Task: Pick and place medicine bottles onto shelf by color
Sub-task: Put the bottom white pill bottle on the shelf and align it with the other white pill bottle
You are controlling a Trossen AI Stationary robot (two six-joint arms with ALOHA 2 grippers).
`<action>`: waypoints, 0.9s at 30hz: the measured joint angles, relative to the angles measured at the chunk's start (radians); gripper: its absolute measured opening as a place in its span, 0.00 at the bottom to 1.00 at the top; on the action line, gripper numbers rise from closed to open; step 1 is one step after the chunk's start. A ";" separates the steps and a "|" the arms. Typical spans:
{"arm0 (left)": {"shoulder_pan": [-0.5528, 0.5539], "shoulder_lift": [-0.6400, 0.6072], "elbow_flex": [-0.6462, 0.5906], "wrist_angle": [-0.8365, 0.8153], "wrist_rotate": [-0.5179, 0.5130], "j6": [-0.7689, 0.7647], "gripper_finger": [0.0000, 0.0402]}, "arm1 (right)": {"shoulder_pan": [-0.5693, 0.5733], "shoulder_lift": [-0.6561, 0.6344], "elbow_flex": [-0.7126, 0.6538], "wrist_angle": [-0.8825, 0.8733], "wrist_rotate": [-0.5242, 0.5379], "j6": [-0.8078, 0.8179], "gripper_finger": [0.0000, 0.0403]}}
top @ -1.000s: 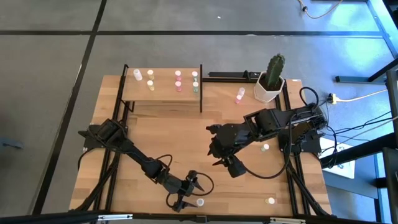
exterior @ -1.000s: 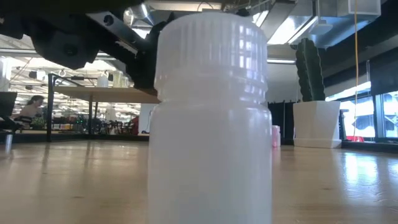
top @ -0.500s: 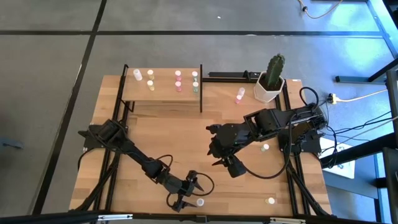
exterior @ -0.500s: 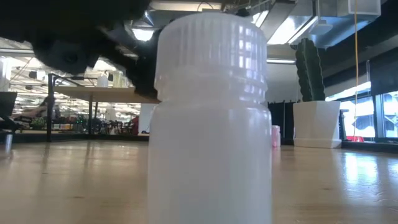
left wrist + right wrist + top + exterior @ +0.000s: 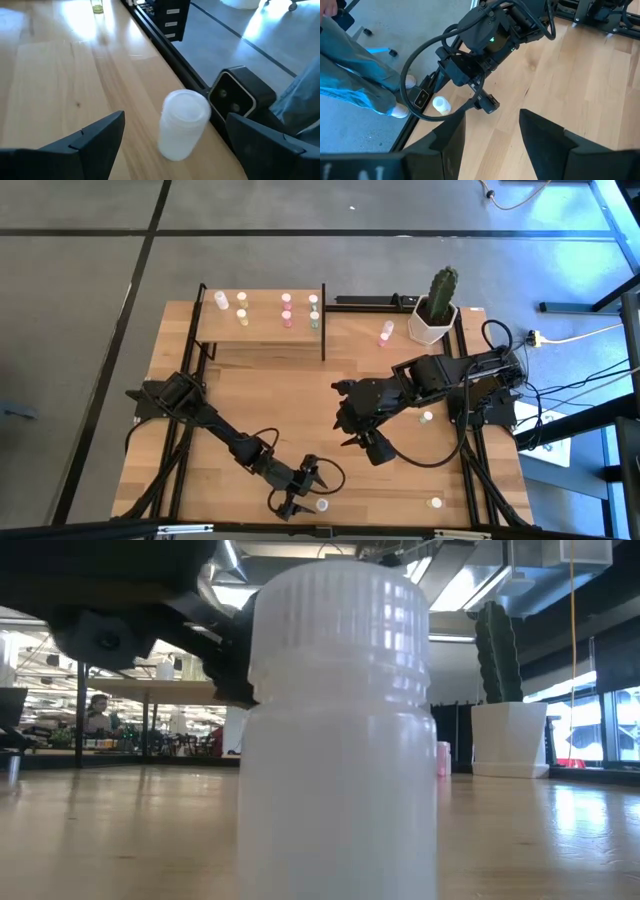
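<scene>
Grey floor surrounds the wooden bench. At its 6 o'clock edge a white vial stands between the spread fingers of the left gripper. Shelf at 11 o'clock holds vials. Right gripper, mid-bench, gapes empty.

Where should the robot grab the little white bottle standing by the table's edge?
Probably around its smooth round body, just under the ribbed cap. The white bottle stands upright, so the left gripper, already open with a finger either side, can close level across it. Coming from the table side looks safest, since a small black camera box sits close beyond it at the edge.
</scene>
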 joint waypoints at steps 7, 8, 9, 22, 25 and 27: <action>0.013 0.000 0.000 0.006 -0.003 0.001 0.85 | 0.000 0.000 0.000 0.000 0.000 0.000 0.47; 0.012 0.000 0.000 0.007 -0.003 0.001 0.85 | 0.000 0.000 0.000 0.000 0.000 0.000 0.47; 0.012 0.000 0.000 0.007 -0.003 0.001 0.85 | 0.000 0.000 0.000 0.000 0.000 0.000 0.47; 0.029 0.066 0.069 0.000 0.068 -0.009 0.85 | 0.000 0.000 0.000 0.010 0.000 0.000 0.47; 0.021 0.066 0.069 -0.003 0.071 -0.062 0.85 | 0.000 0.000 0.000 0.019 0.000 0.000 0.47; 0.019 0.066 0.069 -0.005 0.063 -0.072 0.85 | 0.000 0.000 0.000 0.019 0.000 0.000 0.47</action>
